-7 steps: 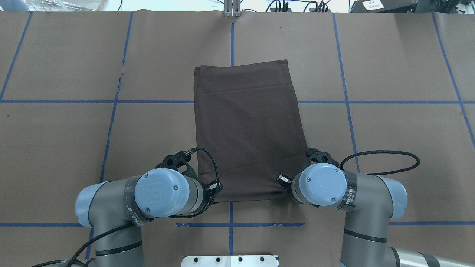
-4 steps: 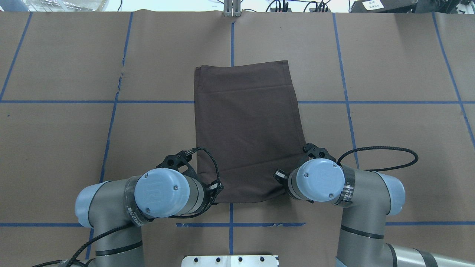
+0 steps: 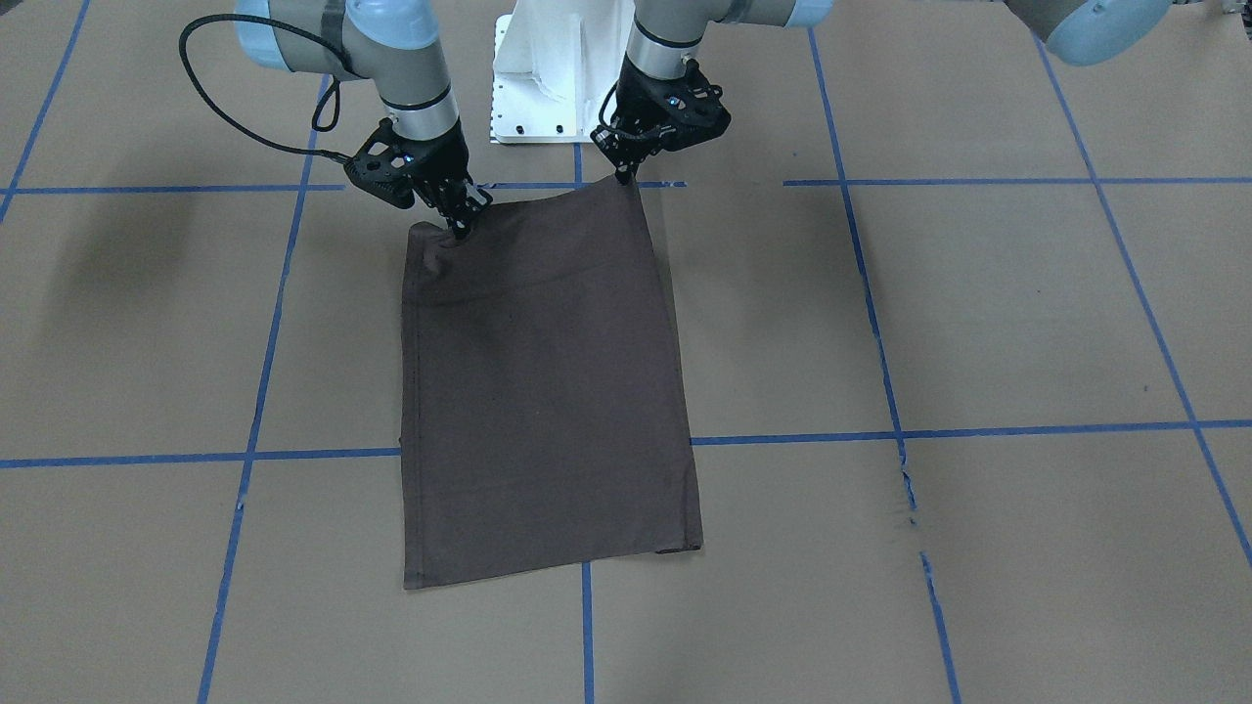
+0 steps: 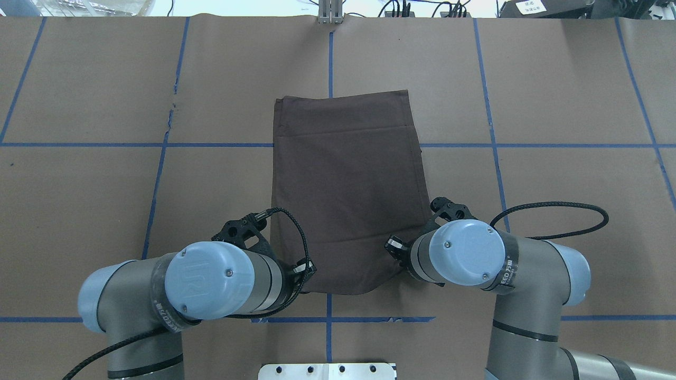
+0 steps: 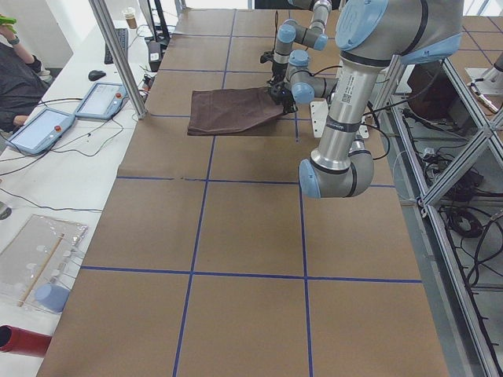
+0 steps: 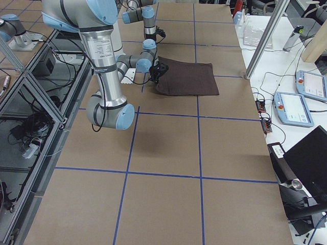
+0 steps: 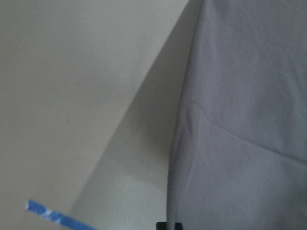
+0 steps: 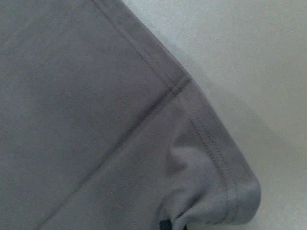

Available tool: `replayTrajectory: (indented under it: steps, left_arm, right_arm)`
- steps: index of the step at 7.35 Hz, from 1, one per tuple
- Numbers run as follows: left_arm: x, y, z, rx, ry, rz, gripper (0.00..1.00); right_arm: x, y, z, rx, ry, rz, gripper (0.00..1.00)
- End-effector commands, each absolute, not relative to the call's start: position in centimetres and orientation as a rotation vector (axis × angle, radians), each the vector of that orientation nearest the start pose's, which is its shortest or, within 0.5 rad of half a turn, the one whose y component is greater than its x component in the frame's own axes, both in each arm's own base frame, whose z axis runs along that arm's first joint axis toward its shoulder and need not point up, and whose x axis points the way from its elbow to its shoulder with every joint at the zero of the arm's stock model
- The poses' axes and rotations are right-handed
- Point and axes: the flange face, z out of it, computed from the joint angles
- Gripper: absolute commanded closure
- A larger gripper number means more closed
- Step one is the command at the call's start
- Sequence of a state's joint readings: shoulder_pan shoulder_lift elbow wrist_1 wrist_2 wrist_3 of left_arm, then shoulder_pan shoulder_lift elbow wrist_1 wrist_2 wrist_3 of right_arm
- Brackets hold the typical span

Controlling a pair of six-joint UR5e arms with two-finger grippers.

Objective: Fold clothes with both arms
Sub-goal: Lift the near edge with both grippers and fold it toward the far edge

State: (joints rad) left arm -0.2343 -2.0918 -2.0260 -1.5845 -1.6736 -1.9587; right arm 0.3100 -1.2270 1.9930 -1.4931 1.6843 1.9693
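Observation:
The clothes, a dark brown shirt [image 4: 348,184] folded into a long rectangle, lie on the brown paper table with the near edge lifted. In the front-facing view my left gripper [image 3: 624,176] is shut on one near corner of the shirt [image 3: 548,391], and my right gripper [image 3: 458,228] is shut on the other. From overhead the blue wrist caps hide both sets of fingers. The left wrist view shows the shirt's side edge [image 7: 249,120] hanging over the table. The right wrist view shows a stitched hem corner [image 8: 96,120] bunched at the fingers.
The white pedestal base [image 3: 548,78] stands just behind the held edge. A black cable loop [image 4: 554,221] lies right of the right arm. Blue tape lines cross the table. Control tablets [image 5: 47,126] and a person's sleeve [image 5: 20,86] are beyond the far edge.
Both wrists have risen, lifting the shirt's near edge. The near end of the shirt has drawn narrower and the far edge has slid slightly toward me.

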Motion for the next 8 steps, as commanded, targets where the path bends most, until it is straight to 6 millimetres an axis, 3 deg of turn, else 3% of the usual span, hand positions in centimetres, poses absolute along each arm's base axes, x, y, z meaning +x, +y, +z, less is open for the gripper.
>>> replayTrajectory:
  steps: [1, 2, 3, 4, 5, 6, 8]
  left_arm:
    - [49.1, -20.2, 16.0, -0.216, 0.985, -0.459, 1.0]
    - [47.6, -19.0, 15.1, -0.227, 0.993, -0.44, 1.0]
    - [46.8, -19.1, 15.2, -0.222, 0.979, -0.442, 1.0]
    - [46.7, -19.5, 15.3, -0.216, 0.979, -0.448, 1.0]
    - [47.4, -20.0, 15.5, -0.204, 0.969, -0.447, 1.0]
    - [46.8, -24.2, 16.1, -0.153, 0.965, -0.498, 1.0]
    - [45.3, -30.8, 17.0, -0.089, 0.97, -0.536, 1.0]
  right_arm:
    - [-48.1, -25.5, 25.3, -0.237, -0.918, 0.531, 1.0]
    - [-46.7, -23.9, 24.3, -0.306, -0.939, 0.482, 1.0]
    - [-46.0, -23.3, 23.5, -0.333, -0.957, 0.46, 1.0]
    - [-46.9, -23.1, 23.5, -0.33, -0.955, 0.448, 1.0]
    - [-47.8, -24.8, 24.4, -0.282, -0.957, 0.471, 1.0]
    - [-48.6, -27.8, 24.1, -0.226, -1.005, 0.471, 1.0]
    - [-47.3, -34.3, 23.1, -0.162, -1.026, 0.553, 1.0]
